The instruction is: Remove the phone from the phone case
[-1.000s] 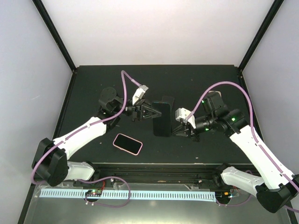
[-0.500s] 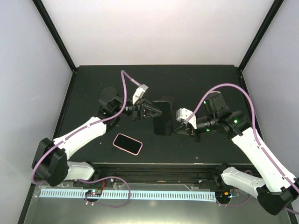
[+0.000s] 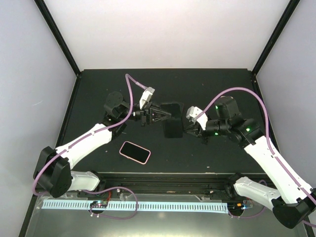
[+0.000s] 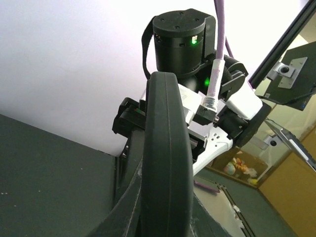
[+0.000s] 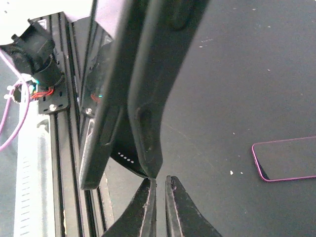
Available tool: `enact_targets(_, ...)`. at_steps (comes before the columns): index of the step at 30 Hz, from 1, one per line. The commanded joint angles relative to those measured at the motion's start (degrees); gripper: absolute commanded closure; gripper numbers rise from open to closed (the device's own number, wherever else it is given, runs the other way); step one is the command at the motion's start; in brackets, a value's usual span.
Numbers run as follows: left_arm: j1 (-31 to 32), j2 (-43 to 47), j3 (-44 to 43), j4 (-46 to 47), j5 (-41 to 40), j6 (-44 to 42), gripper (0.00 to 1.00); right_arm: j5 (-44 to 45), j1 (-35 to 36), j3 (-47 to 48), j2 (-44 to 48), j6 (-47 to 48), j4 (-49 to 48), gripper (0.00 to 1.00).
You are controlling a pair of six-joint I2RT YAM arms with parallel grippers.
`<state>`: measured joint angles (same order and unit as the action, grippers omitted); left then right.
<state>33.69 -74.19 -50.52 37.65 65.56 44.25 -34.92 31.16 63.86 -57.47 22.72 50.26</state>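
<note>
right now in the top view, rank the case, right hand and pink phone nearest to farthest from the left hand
1. case, held in the left hand
2. right hand, at the case's other side, to the right
3. pink phone, lying apart, toward the arm bases on the left

Our left arm [image 3: 89, 140] stretched forward and inward, its claw [image 3: 166, 114] clamped on the case [image 4: 165, 163], our right arm [image 3: 266, 153] bent inward, its claw [image 3: 187, 130] pinched shut, tips facing each other
</note>
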Motion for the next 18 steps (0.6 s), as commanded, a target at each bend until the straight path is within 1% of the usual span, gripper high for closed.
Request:
enact_targets(1,3.4,3.35,-1.36,1.29,11.1,3.97,0.98,10.63,-0.75,-0.12,-1.75,-4.4,-17.37,0.91)
enact_targets(9,3.34,2.96,-1.33,0.32,10.0,3.44,0.98,-0.86,-0.75,1.52,-1.85,-5.35,-15.73,0.7)
enact_targets(15,3.43,3.0,-1.07,0.3,9.34,3.4,0.99,0.73,-0.74,4.14,-3.02,-8.06,-15.75,0.68)
enact_targets(18,3.45,2.87,-0.99,0.28,9.04,3.47,0.98,0.4,-0.72,5.66,-4.13,-9.82,-15.88,0.64)
